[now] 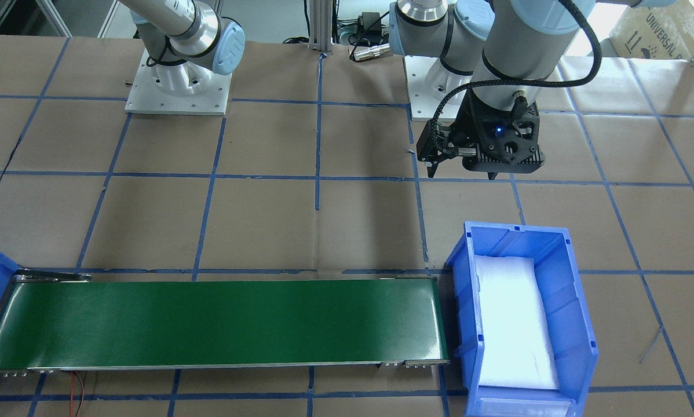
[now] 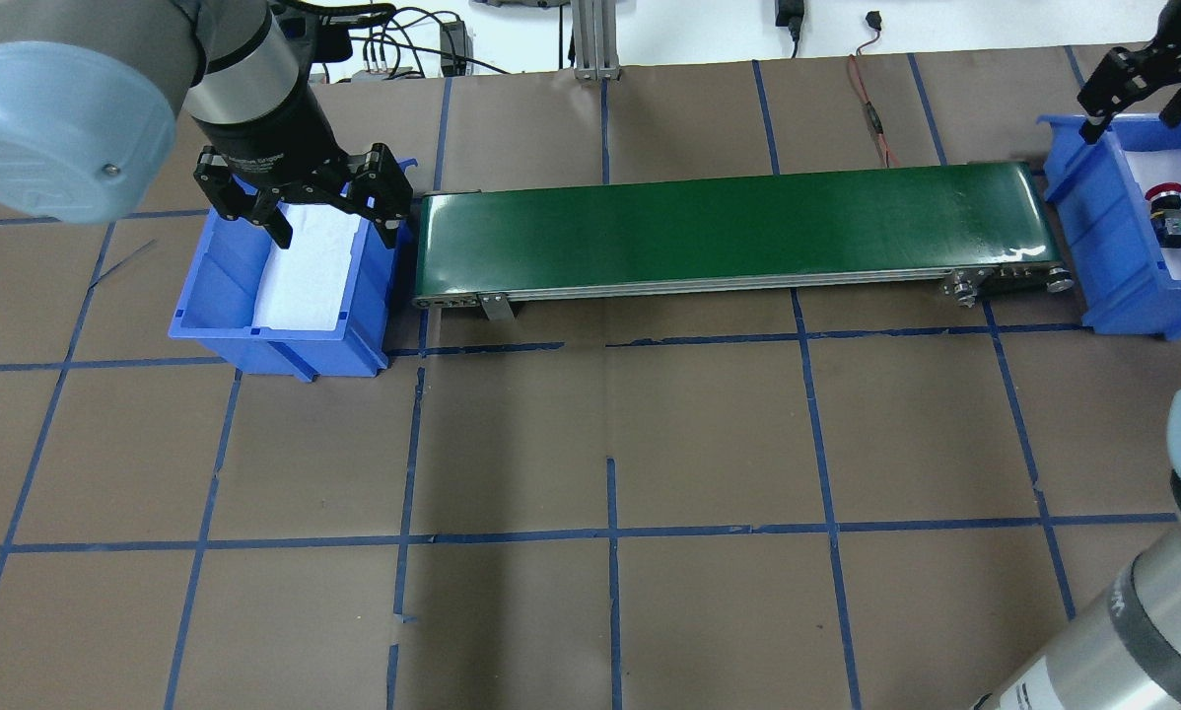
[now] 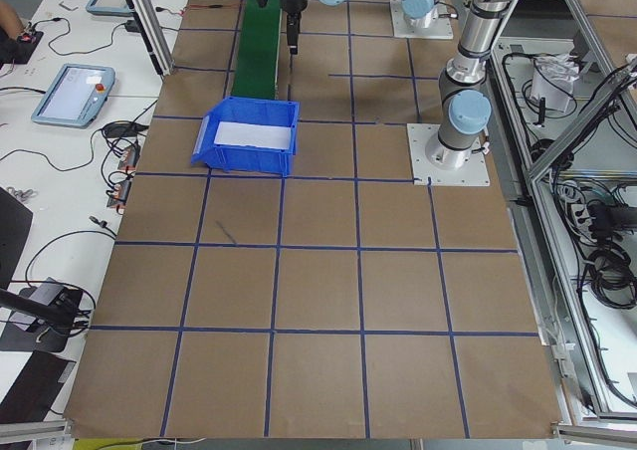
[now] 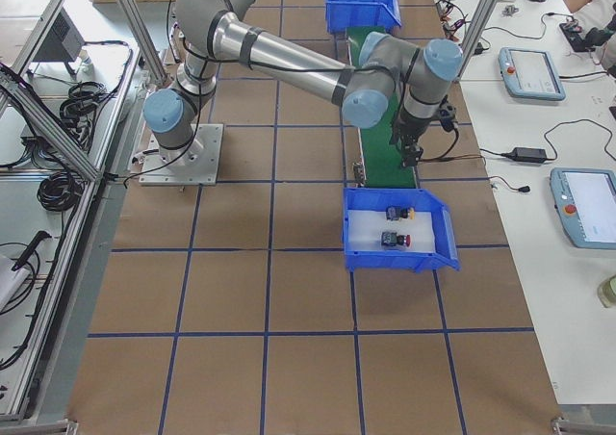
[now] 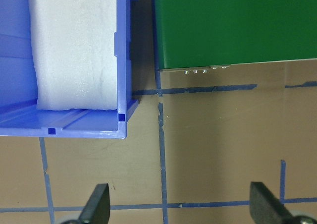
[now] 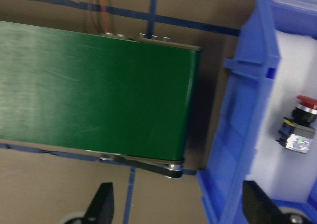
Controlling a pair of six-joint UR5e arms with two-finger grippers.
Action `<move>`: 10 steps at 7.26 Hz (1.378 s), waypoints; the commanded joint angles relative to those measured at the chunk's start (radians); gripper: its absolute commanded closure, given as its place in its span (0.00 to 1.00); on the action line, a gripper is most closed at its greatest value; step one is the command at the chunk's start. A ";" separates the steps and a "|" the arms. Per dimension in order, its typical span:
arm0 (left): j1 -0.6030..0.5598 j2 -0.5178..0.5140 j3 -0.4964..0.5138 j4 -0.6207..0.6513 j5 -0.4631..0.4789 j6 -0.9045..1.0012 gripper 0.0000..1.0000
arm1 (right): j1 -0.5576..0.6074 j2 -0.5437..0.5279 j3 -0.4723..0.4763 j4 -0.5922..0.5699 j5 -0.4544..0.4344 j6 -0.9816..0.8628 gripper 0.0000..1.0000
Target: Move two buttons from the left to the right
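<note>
On my feeds the table is covered in matte brown paper, taped into a grid of blue squares. Across it runs a long, flat conveyor belt with a glossy dark green surface and thin metal edging. At each end sits a moulded blue plastic bin. The left bin has its floor lined with a slab of white foam, slightly pebbled in the wrist view. The right bin has the same ribbed walls and pale lining.

Both buttons lie on their sides in the right bin, close together but apart. The red button has a mushroom cap, a dark collar and a blocky black-grey body with a shiny metallic end (clearest from the right wrist camera). The yellow button lies just beyond it, nearer the belt. I can only see it in the right side view, too small for detail beyond a dark body and a yellowish cap.

The left gripper points straight down, hanging above the table by the left bin's belt-side corner. Its black fingers are spread wide with nothing between them — brown paper and tape show beneath. The right gripper also points down, raised over the gap where the belt's end meets the right bin. Its fingers are likewise parted, empty, and well clear of both buttons. That arm reaches far out across the table to get there.
</note>
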 commanded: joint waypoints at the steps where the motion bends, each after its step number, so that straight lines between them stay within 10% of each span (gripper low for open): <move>1: 0.002 0.001 -0.001 0.001 0.000 0.000 0.00 | 0.185 -0.079 0.011 0.096 0.025 0.095 0.07; 6: 0.002 0.000 -0.001 0.001 0.002 0.000 0.00 | 0.352 -0.450 0.335 0.091 0.083 0.250 0.00; 10: 0.001 -0.010 0.002 0.005 -0.001 0.000 0.00 | 0.382 -0.360 0.262 0.080 0.120 0.563 0.00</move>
